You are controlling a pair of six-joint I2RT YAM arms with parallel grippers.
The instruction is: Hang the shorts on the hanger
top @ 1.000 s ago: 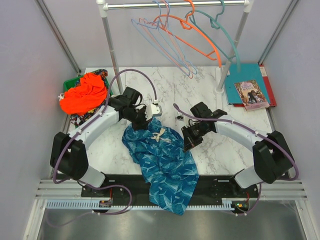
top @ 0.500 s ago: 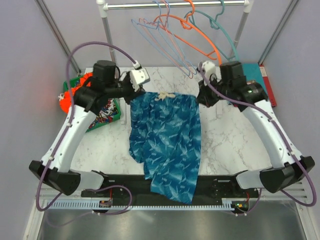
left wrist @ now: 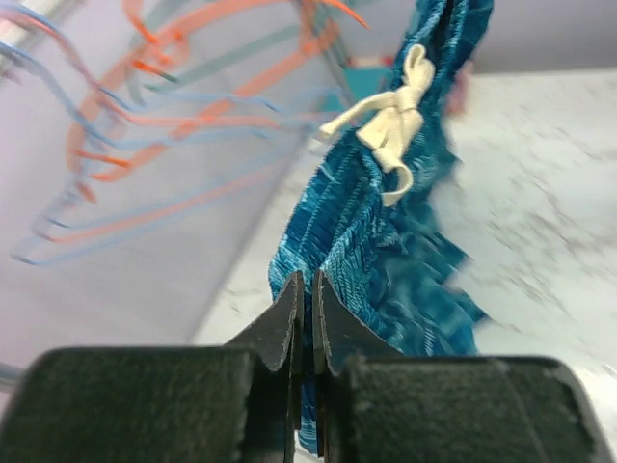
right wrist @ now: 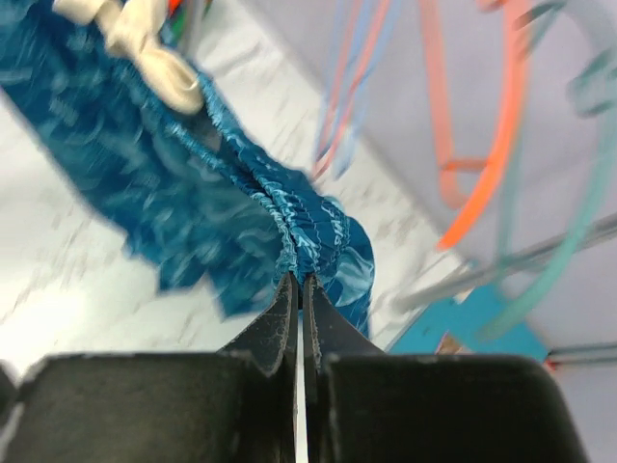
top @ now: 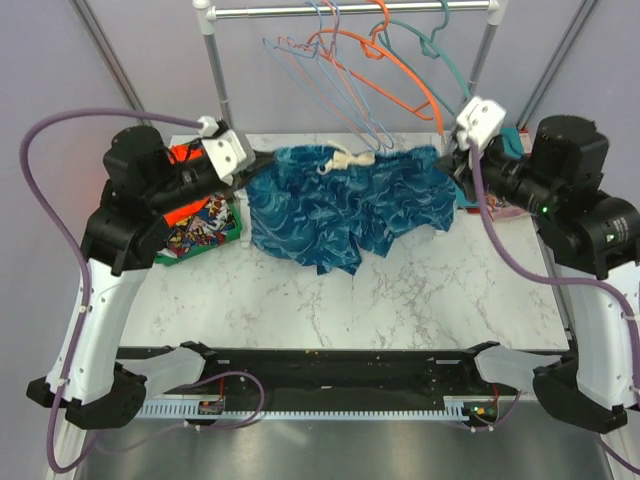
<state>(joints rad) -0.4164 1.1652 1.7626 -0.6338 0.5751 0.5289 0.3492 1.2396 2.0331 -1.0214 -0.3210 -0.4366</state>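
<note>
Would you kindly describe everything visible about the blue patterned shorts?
The shorts are dark-blue fabric with a lighter teal leafy print, a gathered waistband and a white drawstring tied in a bow. They hang spread out, waistband up, pinched at one end by the left gripper and at the other by the right gripper, legs drooping toward the marble table.
</note>
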